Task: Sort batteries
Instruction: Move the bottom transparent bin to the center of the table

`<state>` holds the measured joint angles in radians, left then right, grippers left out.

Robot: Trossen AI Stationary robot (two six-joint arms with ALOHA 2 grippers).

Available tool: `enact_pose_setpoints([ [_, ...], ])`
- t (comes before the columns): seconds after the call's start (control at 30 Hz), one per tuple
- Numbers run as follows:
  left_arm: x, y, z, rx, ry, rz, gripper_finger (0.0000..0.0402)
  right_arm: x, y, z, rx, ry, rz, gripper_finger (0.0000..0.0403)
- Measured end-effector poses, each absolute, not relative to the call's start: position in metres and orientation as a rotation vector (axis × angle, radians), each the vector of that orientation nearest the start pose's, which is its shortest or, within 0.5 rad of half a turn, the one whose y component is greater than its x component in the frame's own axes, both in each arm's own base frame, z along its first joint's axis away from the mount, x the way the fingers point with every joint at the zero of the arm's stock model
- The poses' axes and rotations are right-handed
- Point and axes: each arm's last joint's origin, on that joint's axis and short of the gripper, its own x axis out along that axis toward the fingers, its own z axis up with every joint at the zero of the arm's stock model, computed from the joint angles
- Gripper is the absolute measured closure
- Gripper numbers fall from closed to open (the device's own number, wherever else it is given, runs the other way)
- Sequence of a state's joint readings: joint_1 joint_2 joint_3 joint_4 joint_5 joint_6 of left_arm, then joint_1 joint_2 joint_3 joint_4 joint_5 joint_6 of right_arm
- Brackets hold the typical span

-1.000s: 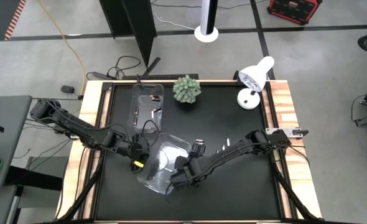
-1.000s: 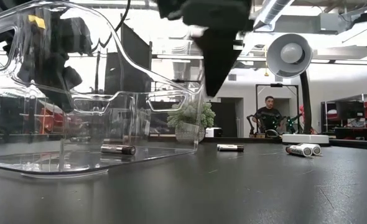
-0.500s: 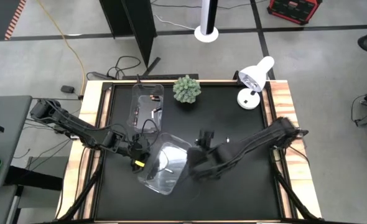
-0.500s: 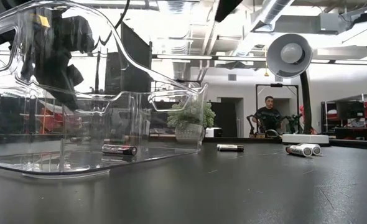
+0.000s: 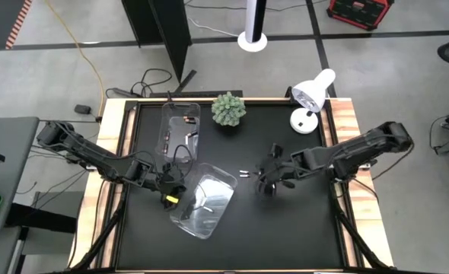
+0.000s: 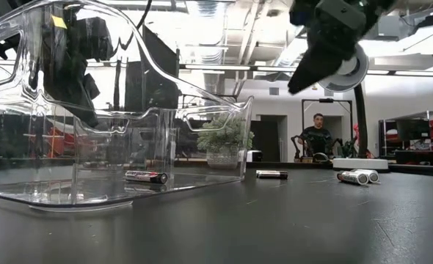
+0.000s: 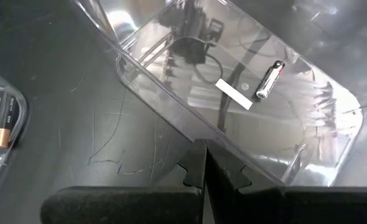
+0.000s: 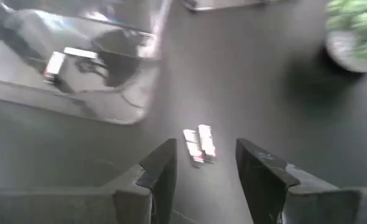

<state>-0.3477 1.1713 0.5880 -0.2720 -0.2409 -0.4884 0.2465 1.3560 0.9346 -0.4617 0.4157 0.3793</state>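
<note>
A clear bin (image 5: 203,202) lies near the table's middle with one battery (image 7: 269,79) and a white label inside. My left gripper (image 5: 170,196) is shut on its left rim. A second clear bin (image 5: 180,128) with dark batteries stands at the far left. Two white batteries (image 8: 199,144) lie side by side on the black table, right of the near bin. My right gripper (image 8: 205,180) hovers open above them, slanting down, touching nothing. Two more batteries lie farther right on the table. My left gripper pinches the near bin's wall at its rim (image 7: 193,135), on the side toward the table's left edge, between its two shut fingers. The fingers slant down from the left. The bin's floor (image 6: 92,194) lies on the table, and its held side looks raised.
A potted plant (image 5: 228,109) and a white desk lamp (image 5: 310,99) stand along the far edge. The black table top (image 5: 300,221) is bare at the near right. A person (image 6: 318,136) sits in the room far behind the table.
My right gripper has drawn back out of the near bin, risen and swung toward the table's right and far side. It now hangs over the two white batteries, still open. The battery in the bin has stayed put.
</note>
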Motion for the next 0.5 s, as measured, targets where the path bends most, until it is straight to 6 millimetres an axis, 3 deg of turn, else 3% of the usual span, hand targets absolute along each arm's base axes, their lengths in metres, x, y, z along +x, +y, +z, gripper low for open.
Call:
enact_pose_setpoints([
  [0.2,0.206,-0.067,0.189,-0.246,0.83,0.122,0.04,0.284,0.075,0.196,0.091,0.733,-0.229,0.0223],
  [0.37,0.202,-0.066,0.185,-0.269,0.875,0.156,0.04,0.298,0.09,0.174,0.064,0.724,-0.188,0.0234],
  [0.5,0.2,-0.065,0.183,-0.272,0.904,0.174,0.04,0.303,0.099,0.163,0.062,0.721,-0.165,0.0269],
])
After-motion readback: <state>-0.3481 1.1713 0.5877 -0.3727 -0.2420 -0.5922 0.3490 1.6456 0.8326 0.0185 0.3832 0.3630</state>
